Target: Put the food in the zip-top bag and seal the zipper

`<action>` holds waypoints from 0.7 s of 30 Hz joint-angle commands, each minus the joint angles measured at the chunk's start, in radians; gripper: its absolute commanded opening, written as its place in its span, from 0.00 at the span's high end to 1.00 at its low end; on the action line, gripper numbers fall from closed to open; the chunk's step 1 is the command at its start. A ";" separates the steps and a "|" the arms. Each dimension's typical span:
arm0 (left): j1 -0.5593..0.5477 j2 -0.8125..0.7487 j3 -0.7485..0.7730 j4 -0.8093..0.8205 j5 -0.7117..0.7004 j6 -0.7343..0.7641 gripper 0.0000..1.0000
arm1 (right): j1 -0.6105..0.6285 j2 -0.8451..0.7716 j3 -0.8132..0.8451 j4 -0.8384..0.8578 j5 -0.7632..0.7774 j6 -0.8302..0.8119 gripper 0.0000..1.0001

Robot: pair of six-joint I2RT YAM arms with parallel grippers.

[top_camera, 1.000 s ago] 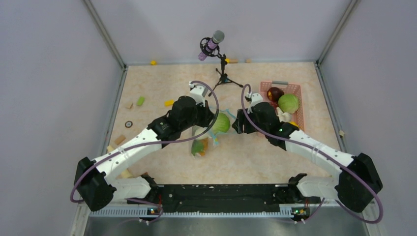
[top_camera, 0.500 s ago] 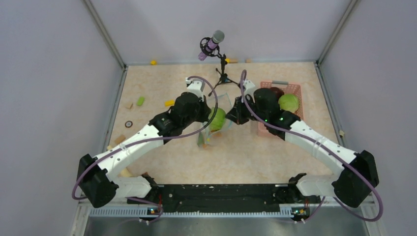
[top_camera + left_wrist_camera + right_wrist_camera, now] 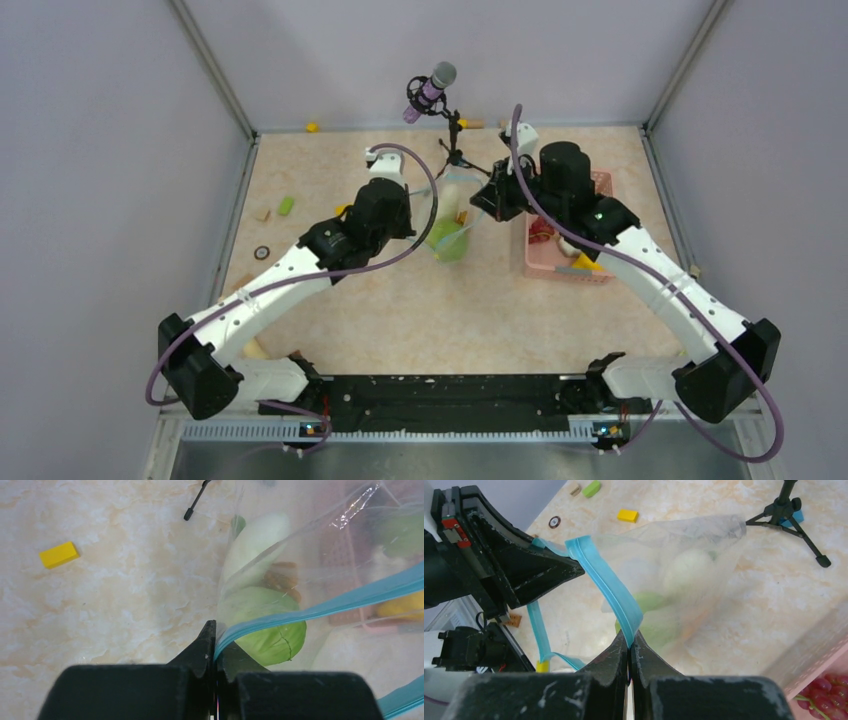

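The clear zip-top bag [image 3: 452, 235] hangs lifted between my two grippers, above the table's middle. Its light blue zipper [image 3: 350, 599] stretches from one gripper to the other. My left gripper [image 3: 216, 645] is shut on one end of the zipper strip. My right gripper [image 3: 630, 637] is shut on the zipper [image 3: 609, 585] further along. Inside the bag lie food pieces: a white oblong vegetable [image 3: 255, 540], a pale green cabbage [image 3: 272, 637] and an orange-brown piece [image 3: 282, 577]. In the top view the left gripper [image 3: 428, 200] and right gripper [image 3: 487, 203] flank the bag's mouth.
A pink lattice basket [image 3: 575, 272] stands under the right arm, holding yellow [image 3: 590, 262] and dark red [image 3: 541, 233] pieces. A microphone [image 3: 430, 90] on a black tripod [image 3: 794, 515] stands behind the bag. A yellow block [image 3: 59, 555] and a green block [image 3: 286, 205] lie to the left.
Both arms rose and moved toward the back, lifting the bag with its food off the table. The right gripper closed onto the zipper strip.
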 commanded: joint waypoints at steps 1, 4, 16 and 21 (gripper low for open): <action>0.002 0.026 0.045 -0.002 -0.012 0.002 1.00 | -0.008 0.003 0.004 0.041 -0.052 -0.048 1.00; 0.002 0.050 0.052 0.019 0.038 0.009 1.00 | -0.008 0.024 -0.016 0.062 -0.066 -0.039 1.00; 0.001 0.045 0.028 0.080 0.100 0.011 1.00 | -0.028 0.048 -0.036 0.073 0.035 -0.019 0.46; 0.001 0.041 0.018 0.093 0.095 0.005 1.00 | -0.039 -0.028 -0.067 0.089 0.149 -0.017 0.13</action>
